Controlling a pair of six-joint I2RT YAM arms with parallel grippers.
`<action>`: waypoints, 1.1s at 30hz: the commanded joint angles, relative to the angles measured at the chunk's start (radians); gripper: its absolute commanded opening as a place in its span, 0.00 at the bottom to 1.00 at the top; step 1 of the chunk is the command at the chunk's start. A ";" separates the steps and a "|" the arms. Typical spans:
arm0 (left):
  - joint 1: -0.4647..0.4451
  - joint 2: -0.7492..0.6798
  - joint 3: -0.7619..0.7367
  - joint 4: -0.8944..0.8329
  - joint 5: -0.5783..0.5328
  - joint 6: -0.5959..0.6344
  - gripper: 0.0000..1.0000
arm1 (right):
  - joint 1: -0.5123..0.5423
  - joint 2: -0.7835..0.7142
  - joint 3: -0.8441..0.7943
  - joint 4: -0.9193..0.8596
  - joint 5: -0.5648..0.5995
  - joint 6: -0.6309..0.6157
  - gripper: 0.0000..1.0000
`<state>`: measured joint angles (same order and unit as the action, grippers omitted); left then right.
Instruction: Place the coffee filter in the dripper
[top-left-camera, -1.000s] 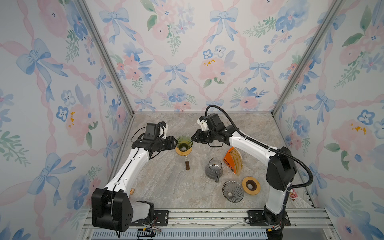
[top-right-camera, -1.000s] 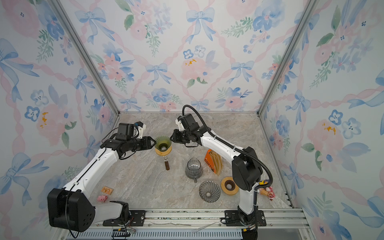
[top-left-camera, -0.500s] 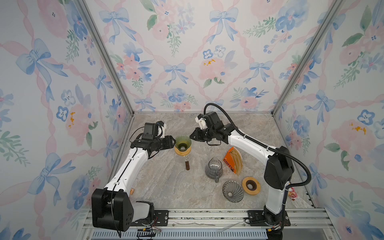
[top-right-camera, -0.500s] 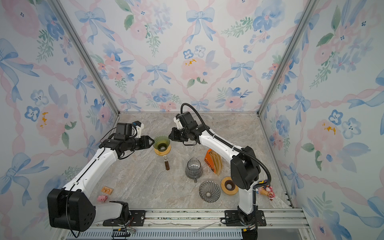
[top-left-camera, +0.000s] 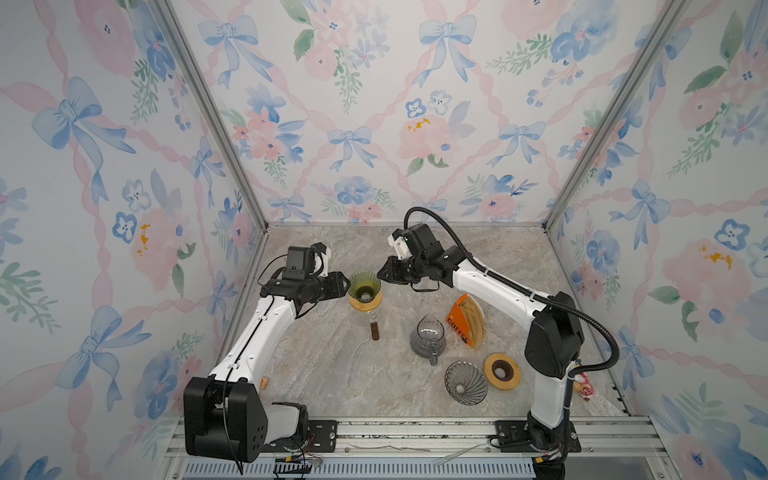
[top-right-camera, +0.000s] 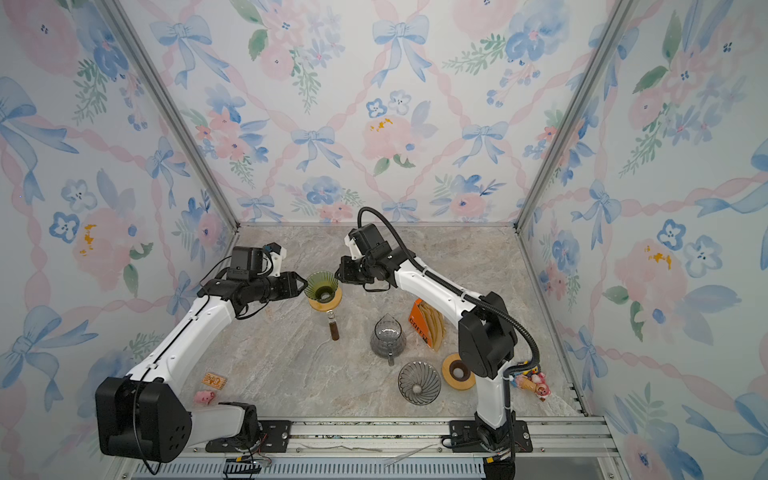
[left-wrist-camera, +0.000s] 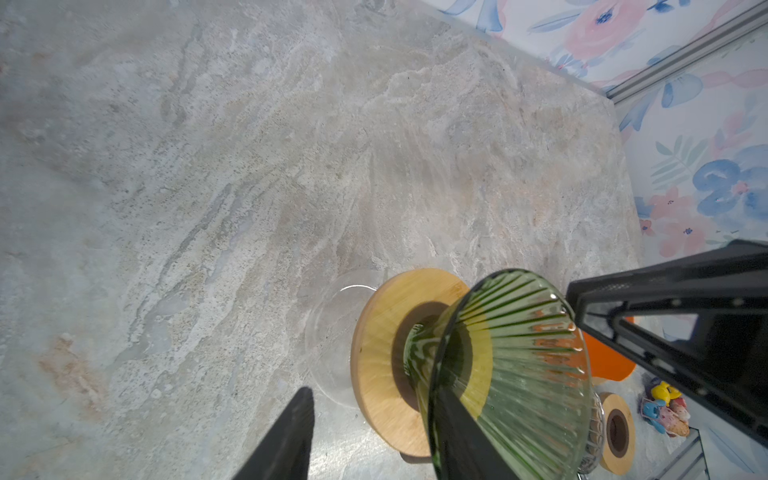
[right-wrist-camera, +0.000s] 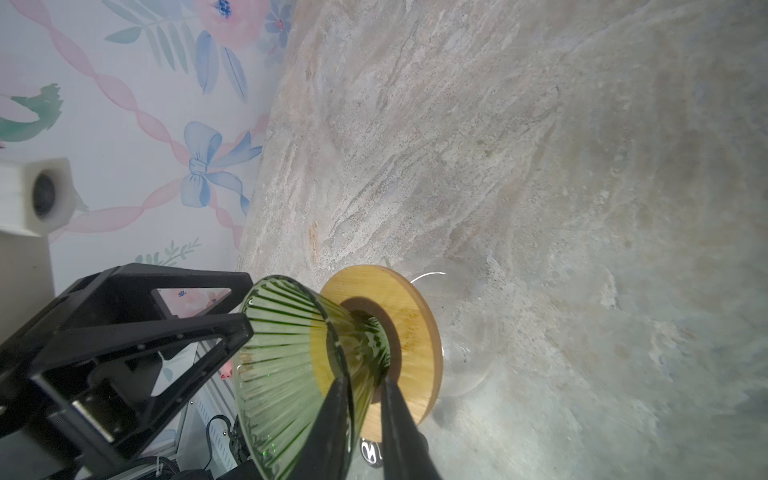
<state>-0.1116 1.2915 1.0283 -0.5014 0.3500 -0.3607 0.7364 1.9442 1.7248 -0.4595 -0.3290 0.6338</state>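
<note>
The dripper (top-left-camera: 364, 289) (top-right-camera: 321, 287) is a ribbed green glass cone on a wooden collar, standing at the back middle with nothing in its cone. My right gripper (top-left-camera: 380, 275) (right-wrist-camera: 365, 380) is shut on its wall, one finger inside the rim and one outside. My left gripper (top-left-camera: 344, 286) (left-wrist-camera: 374, 392) is open at the opposite rim; one finger touches the glass, the other stands well off it. The coffee filters (top-left-camera: 473, 318) (top-right-camera: 432, 319) stand as a brown stack in an orange holder, to the right of both grippers.
The brown handle of the glass server under the dripper points to the front. A clear glass server (top-left-camera: 428, 340), a grey glass cone (top-left-camera: 465, 382) and a wooden ring (top-left-camera: 502, 371) sit front right. Small toys (top-right-camera: 534, 382) lie by the right arm's base, others (top-right-camera: 208, 392) front left.
Both grippers and the dripper have shifted slightly to the left. The left gripper's jaws have narrowed a little.
</note>
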 joint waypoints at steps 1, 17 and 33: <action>0.007 0.000 -0.014 0.012 0.022 0.002 0.50 | 0.016 0.018 0.038 -0.038 0.018 -0.034 0.20; -0.051 -0.093 0.000 0.073 0.097 0.050 0.57 | 0.004 -0.159 -0.163 0.103 0.034 -0.068 0.23; -0.387 -0.032 0.118 0.193 0.081 0.092 0.60 | -0.016 -0.705 -0.643 0.009 0.414 -0.249 0.39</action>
<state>-0.4622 1.2224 1.0981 -0.3542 0.4202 -0.3016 0.7319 1.3079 1.1347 -0.4034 -0.0536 0.4332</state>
